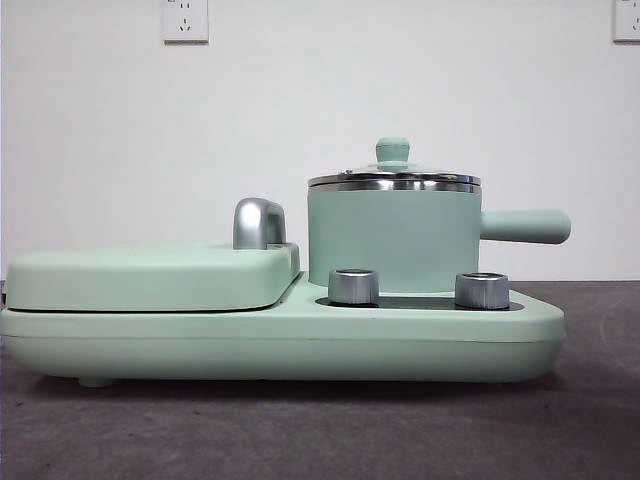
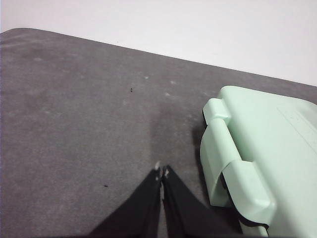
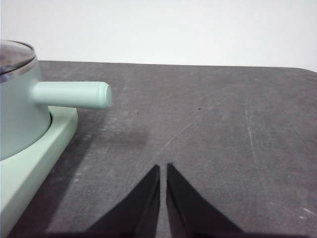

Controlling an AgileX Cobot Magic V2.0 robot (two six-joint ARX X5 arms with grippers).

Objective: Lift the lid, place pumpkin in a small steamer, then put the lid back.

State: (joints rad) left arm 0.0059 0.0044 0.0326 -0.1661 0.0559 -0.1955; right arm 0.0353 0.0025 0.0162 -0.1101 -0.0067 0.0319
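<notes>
The small steamer (image 1: 392, 240) is a mint-green pot with a steel rim, standing on the right half of the base unit, its straight handle (image 1: 525, 226) pointing right. The glass lid (image 1: 394, 177) with its mint knob (image 1: 392, 150) rests on the pot. In the right wrist view the small steamer (image 3: 17, 106) and lid (image 3: 15, 54) are off to one side, and my right gripper (image 3: 163, 168) is shut, over bare table beyond the handle tip. My left gripper (image 2: 161, 172) is shut over the table beside the hinged cover (image 2: 262, 153). The pumpkin is out of view.
The wide mint-green base unit (image 1: 280, 335) carries a flat hinged cover (image 1: 150, 275) with a chrome handle (image 1: 258, 222) on its left half and two chrome dials (image 1: 353, 286) at the front. Dark grey table mat (image 3: 208, 114) surrounds it; a white wall with sockets stands behind.
</notes>
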